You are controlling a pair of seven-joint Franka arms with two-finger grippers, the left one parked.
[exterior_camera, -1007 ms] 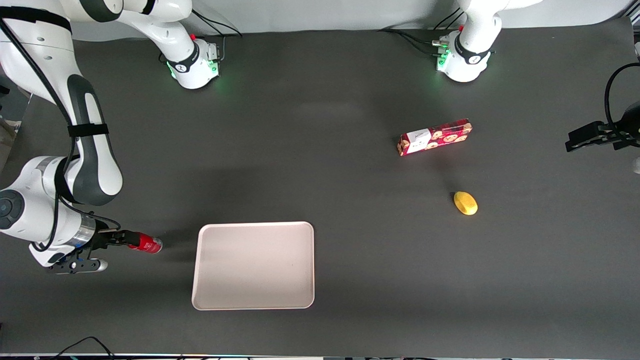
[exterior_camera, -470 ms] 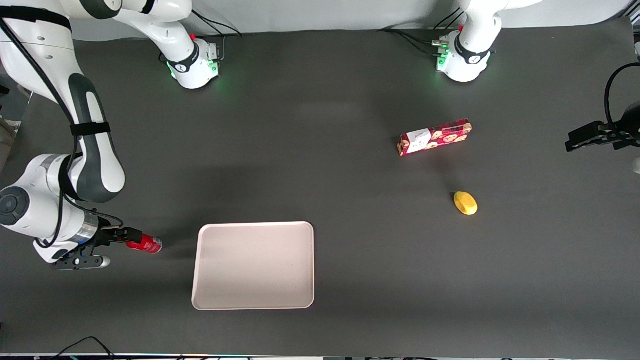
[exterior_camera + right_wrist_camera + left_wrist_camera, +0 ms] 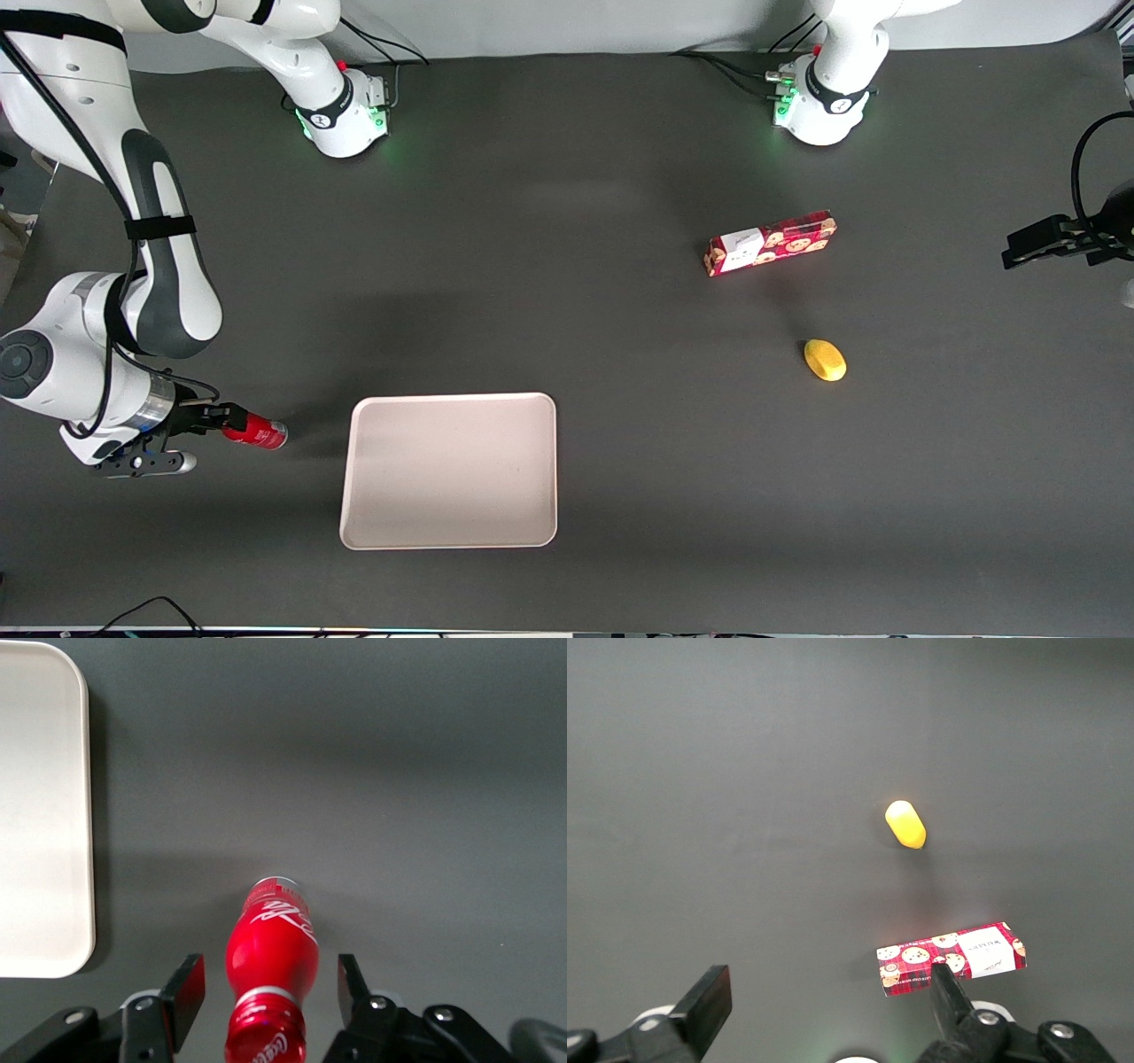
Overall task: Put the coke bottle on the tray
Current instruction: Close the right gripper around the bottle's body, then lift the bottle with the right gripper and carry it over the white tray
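Note:
The coke bottle (image 3: 259, 431) is small and all red, standing upright on the dark table beside the tray (image 3: 449, 470), toward the working arm's end. Its silvery base is down on the table and its red cap points at my gripper. The right gripper (image 3: 223, 420) is open and low over the table, with its fingers on either side of the bottle's neck and cap and a gap on each side. In the right wrist view the bottle (image 3: 271, 961) stands between the fingers (image 3: 183, 989) of the gripper (image 3: 266, 992), and the pale cream-pink tray's rim (image 3: 85, 824) shows beside it.
A long red snack box with cookie pictures (image 3: 770, 242) and a yellow lemon-like object (image 3: 825, 360) lie toward the parked arm's end; both also show in the left wrist view, the box (image 3: 951, 958) and the yellow object (image 3: 905, 824).
The gripper has drawn back a little along the bottle toward its cap and neck over the last second. The bottle and tray have not moved.

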